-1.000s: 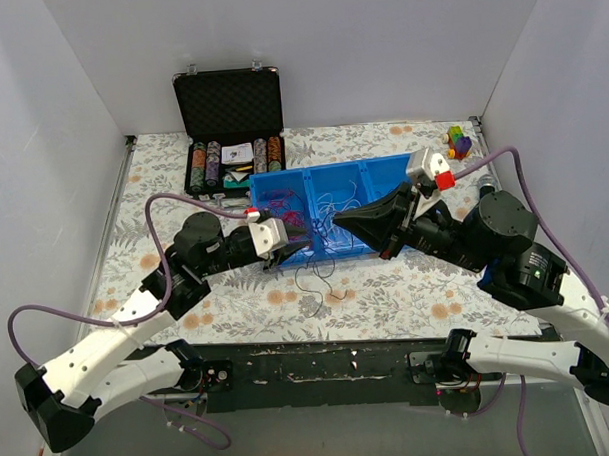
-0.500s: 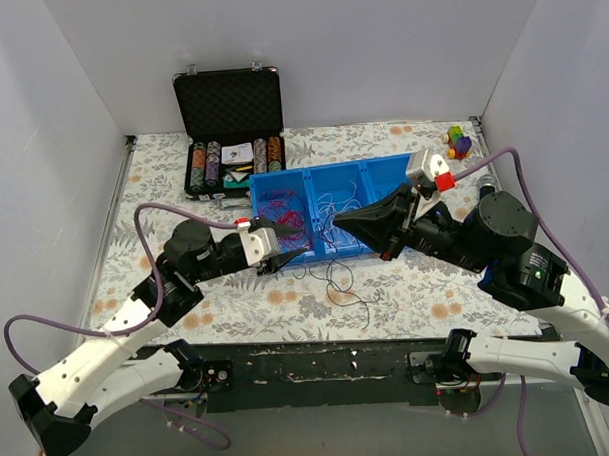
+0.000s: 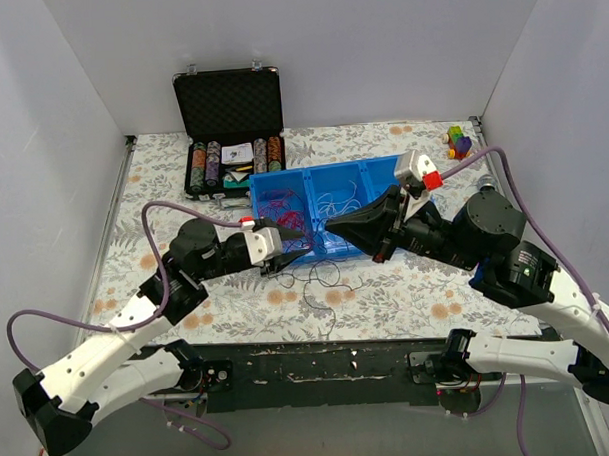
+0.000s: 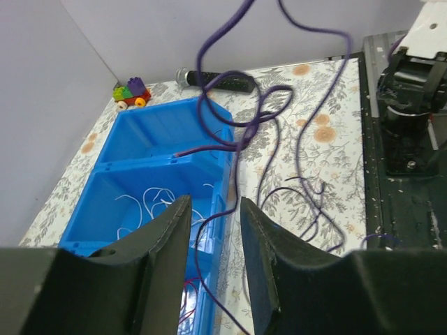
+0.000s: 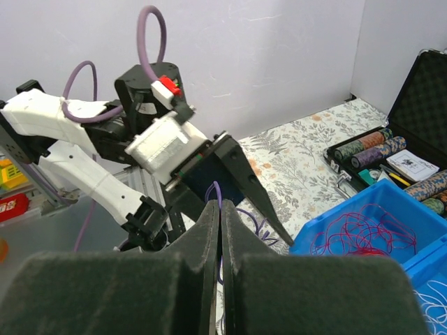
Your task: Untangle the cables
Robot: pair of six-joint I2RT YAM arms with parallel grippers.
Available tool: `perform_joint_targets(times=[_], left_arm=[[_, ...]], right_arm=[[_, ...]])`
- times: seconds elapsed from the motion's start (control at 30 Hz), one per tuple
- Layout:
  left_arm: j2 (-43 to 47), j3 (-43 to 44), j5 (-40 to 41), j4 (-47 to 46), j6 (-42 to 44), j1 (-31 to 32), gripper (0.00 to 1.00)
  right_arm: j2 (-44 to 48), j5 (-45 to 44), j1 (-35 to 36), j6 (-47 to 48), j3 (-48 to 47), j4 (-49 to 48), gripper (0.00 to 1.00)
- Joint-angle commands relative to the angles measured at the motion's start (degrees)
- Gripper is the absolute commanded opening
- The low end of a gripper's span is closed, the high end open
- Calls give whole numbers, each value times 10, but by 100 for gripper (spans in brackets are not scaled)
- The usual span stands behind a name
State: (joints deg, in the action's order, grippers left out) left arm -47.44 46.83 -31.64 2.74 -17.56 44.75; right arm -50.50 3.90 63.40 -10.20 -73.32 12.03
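Looking from the left, we see the left gripper [image 3: 286, 257] with jaws partly apart, a purple cable [image 4: 248, 128] passing loose through the gap. Red cables [image 3: 280, 207] and white cables [image 3: 336, 201] lie in the blue tray [image 3: 382, 166] on the bench [image 3: 162, 163]. The right gripper [image 3: 331, 225] has its jaws closed, pinching the purple cable.

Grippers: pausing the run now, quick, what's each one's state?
Left gripper: open, thin purple cable running between its fingers.
Right gripper: shut on the thin purple cable.
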Motion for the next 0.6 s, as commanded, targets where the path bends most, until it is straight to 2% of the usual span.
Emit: perform_joint_targets(times=[0.0, 0.07, 0.1, 0.13, 0.23, 0.3, 0.43, 0.57], left_arm=[[-13, -10, 44, -64, 0, 0, 31], [-19, -4, 40, -63, -5, 0, 18], [-17, -3, 38, -63, -6, 0, 2], [-13, -3, 39, -61, -6, 1, 0], [3, -1, 54, -31, 10, 0, 0], [19, -9, 73, 25, 40, 0, 0], [73, -77, 83, 107, 102, 0, 0], [134, -152, 106, 134, 152, 0, 0]], right_arm=[[-2, 19, 1, -9, -6, -34, 1], [-5, 18, 1, -8, -9, -31, 1], [-4, 15, 1, -7, -9, -28, 1], [-3, 10, 1, -5, -11, -27, 1], [-1, -18, 1, 2, -16, -10, 1], [2, -59, 2, 10, -24, 0, 1], [7, -145, 2, 48, -52, -5, 1], [-12, -258, 1, 116, -96, 23, 1]])
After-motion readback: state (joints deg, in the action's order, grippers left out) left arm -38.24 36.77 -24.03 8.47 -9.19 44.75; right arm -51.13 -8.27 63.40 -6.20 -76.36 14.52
